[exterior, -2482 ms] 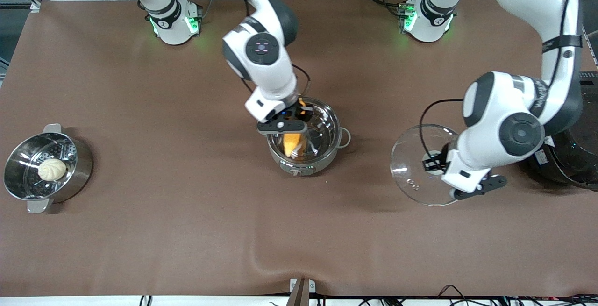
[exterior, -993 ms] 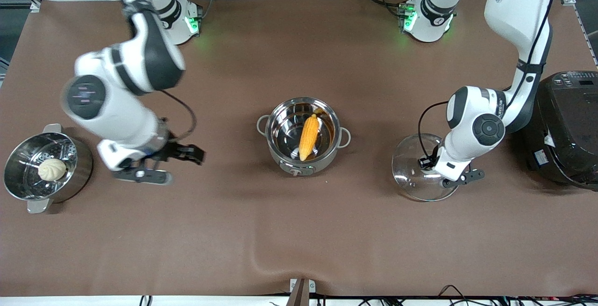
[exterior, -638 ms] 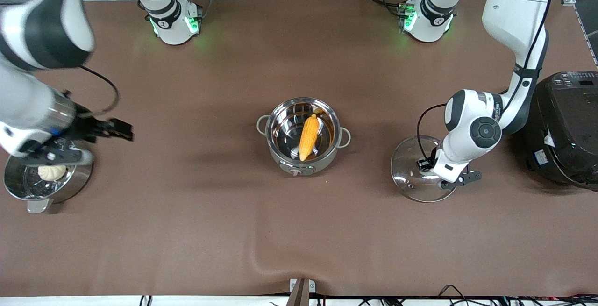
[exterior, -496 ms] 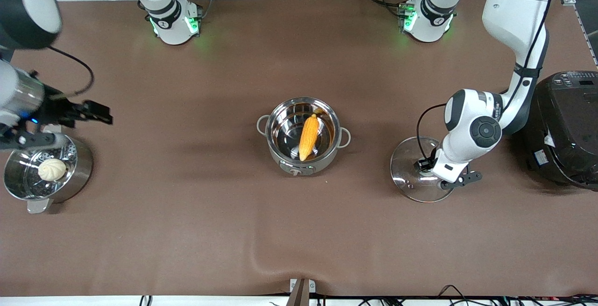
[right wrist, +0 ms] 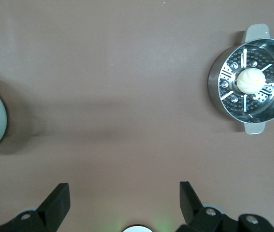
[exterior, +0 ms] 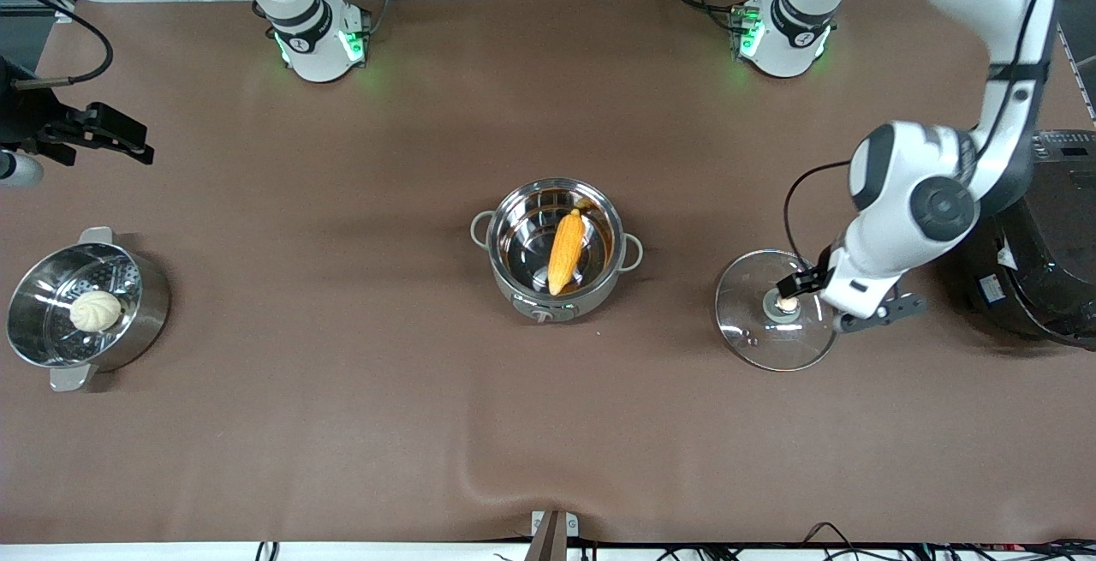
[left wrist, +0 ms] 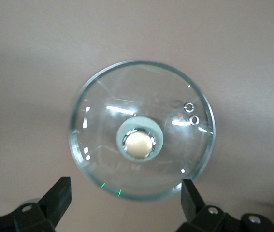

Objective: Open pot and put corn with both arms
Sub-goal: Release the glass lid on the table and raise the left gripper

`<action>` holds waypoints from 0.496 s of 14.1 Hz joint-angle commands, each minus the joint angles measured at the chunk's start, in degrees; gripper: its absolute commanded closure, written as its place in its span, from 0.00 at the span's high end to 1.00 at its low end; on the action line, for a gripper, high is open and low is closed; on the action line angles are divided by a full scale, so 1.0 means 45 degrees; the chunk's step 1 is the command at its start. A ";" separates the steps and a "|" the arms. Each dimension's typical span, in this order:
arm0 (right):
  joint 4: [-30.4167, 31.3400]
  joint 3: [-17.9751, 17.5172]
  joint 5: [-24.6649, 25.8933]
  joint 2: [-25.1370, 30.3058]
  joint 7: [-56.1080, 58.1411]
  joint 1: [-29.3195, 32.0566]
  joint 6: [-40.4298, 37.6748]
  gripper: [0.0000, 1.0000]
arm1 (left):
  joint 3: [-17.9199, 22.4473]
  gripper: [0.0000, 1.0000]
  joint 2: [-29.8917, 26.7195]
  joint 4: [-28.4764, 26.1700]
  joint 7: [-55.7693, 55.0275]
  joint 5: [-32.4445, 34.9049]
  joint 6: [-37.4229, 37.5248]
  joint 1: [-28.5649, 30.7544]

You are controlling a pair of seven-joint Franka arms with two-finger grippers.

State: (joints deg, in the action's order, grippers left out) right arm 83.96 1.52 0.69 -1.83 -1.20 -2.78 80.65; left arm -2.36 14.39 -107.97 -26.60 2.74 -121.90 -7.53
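Note:
The steel pot (exterior: 555, 287) stands uncovered mid-table with the yellow-orange corn (exterior: 566, 251) lying inside it. Its glass lid (exterior: 753, 338) lies flat on the cloth toward the left arm's end, cream knob (exterior: 785, 305) up. My left gripper (exterior: 849, 295) hovers open well above the lid, holding nothing. In the left wrist view the lid (left wrist: 141, 96) and knob (left wrist: 138, 143) sit apart from the left gripper (left wrist: 127, 203). My right gripper (exterior: 73, 150) hangs open and empty, high over the right arm's end of the table; its wrist view shows the right gripper (right wrist: 124, 203) over bare cloth.
A steel steamer pot (exterior: 128, 338) holding a white bun (exterior: 95, 311) stands at the right arm's end, and it also shows from the right wrist as the steamer pot (right wrist: 219, 92). A large black rice cooker (exterior: 1040, 235) stands next to the lid.
The left gripper opened, let go of the lid's knob and rose off it. The right arm swung from over the pot out over the right arm's end, climbing.

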 commanded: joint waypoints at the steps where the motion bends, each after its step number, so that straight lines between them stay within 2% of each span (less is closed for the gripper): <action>1: 0.1589 -0.0163 0.0276 0.0950 -0.0706 0.0187 0.1520 1.00 | -0.0082 1.00 -0.2041 -0.0206 0.0731 0.0270 0.1206 0.0305; 2: 0.2235 -0.0143 0.0276 0.1302 -0.0807 0.0226 0.2440 1.00 | -0.0062 1.00 -0.2394 0.0085 0.1219 0.0270 0.1771 0.0344; 3: 0.2280 -0.0124 0.0256 0.1267 -0.0769 0.0439 0.2584 1.00 | -0.0062 1.00 -0.2553 0.0474 0.1726 0.0270 0.2493 0.0345; 5: 0.2261 -0.0104 0.0179 0.1208 -0.0399 0.0732 0.2430 1.00 | -0.0062 1.00 -0.2923 0.1004 0.2742 0.0270 0.3706 0.0345; 7: 0.2164 -0.0104 0.0081 0.1208 -0.0436 0.0812 0.2197 1.00 | -0.0062 1.00 -0.3508 0.1025 0.3971 0.0270 0.3866 0.0345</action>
State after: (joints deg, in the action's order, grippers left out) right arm 91.81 1.81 1.32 1.43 -3.54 -0.50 90.65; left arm -2.31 0.36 -104.02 -13.34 2.78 -106.29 -6.27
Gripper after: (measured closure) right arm 0.000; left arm 0.000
